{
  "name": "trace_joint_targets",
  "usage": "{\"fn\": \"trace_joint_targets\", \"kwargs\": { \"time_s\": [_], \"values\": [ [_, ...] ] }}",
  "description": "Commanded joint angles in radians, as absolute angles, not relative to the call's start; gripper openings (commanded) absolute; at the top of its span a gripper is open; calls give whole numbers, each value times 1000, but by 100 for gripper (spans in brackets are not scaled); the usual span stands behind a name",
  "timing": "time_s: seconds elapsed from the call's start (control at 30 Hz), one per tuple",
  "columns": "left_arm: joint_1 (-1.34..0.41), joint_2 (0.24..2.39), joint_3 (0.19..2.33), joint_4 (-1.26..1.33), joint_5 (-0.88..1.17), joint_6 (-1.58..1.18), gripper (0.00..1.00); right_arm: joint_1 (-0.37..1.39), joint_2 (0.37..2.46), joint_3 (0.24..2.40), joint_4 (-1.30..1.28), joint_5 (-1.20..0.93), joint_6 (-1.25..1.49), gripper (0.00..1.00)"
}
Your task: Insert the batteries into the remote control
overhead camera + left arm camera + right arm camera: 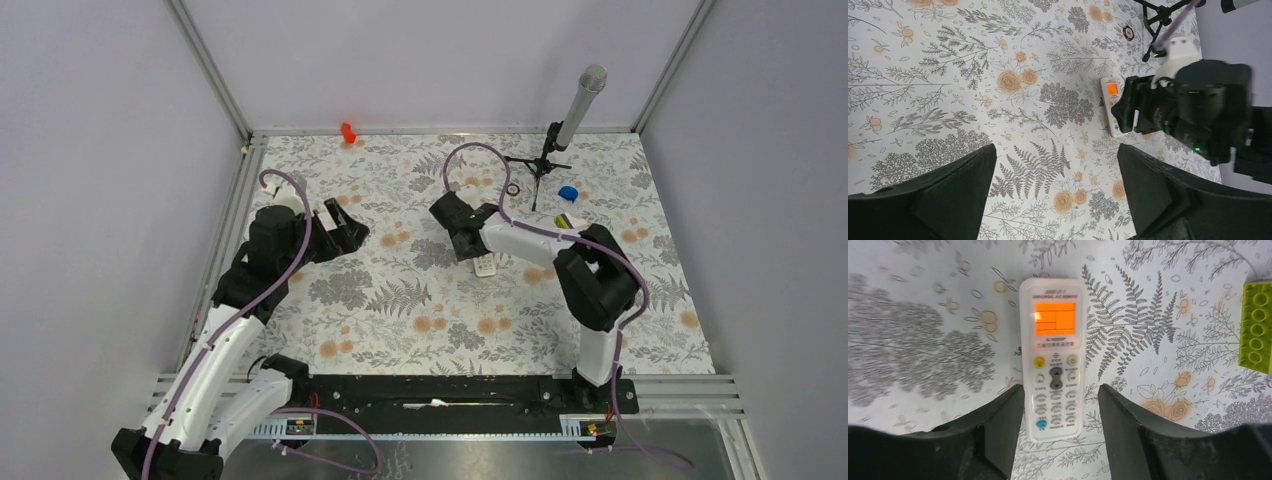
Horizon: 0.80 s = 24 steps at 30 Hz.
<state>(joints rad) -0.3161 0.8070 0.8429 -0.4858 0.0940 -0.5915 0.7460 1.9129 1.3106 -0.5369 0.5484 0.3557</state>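
The remote control (1052, 357) lay flat on the flowered table (923, 340), buttons and lit orange display facing up. My right gripper (1060, 392) hung over its button end with the jaws apart, one finger along each long edge. The left-hand finger sat just beside the casing, perhaps brushing it, though I could not tell, and the other had a little more room. I judged the step in hand to be letting go of the handset and moving away from it, though the battery bay was most likely on the hidden back and would have to be turned upward. To do that well I needed to shift slightly so neither finger dragged on the casing. Then I would draw back and leave the handset lying on the table, gently enough that the smooth plastic did not skew. My left gripper (1056, 150) was well apart from it, also spread wide and holding nothing, pointed across the table toward the handset and free to steady it. A green brick (1258, 325) lay off to the side, clear of the gripper. I could not find the batteries in any view.
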Motion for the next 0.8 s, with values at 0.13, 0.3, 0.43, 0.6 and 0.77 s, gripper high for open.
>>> {"fn": "trace_joint_targets", "kwargs": {
  "time_s": [0.13, 0.3, 0.43, 0.6, 0.77],
  "values": [
    [-310, 803, 942, -531, 60, -548, 99, 748, 1589, 1231, -457, 431, 394, 70],
    [-311, 764, 968, -570, 15, -534, 99, 747, 1259, 1055, -381, 515, 399, 82],
    [-311, 704, 979, -590, -44, -506, 99, 747, 900, 931, -351, 650, 382, 94],
    [-311, 616, 996, -606, -112, -470, 99, 747, 600, 928, -367, 852, 306, 100],
    [-311, 522, 1005, -606, -161, -459, 99, 747, 418, 963, -381, 1080, 223, 99]
  ]
}}
